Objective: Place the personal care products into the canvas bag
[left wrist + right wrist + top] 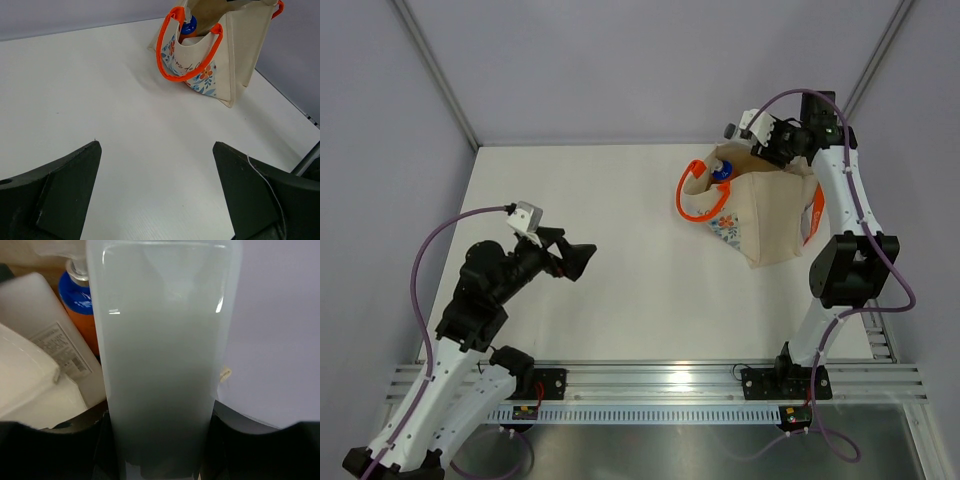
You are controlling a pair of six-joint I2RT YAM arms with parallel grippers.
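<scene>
Top external: right claw [767,150] grips frosted white bottle [160,365] over the canvas bag [770,225] mouth.

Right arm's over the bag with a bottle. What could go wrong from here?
1. The orange cylinder and a labelled white container already sit in the bag below the held bottle; it may land on them and stick out.
2. The canvas bag is soft; the right tool could catch its rim and tip it.
</scene>
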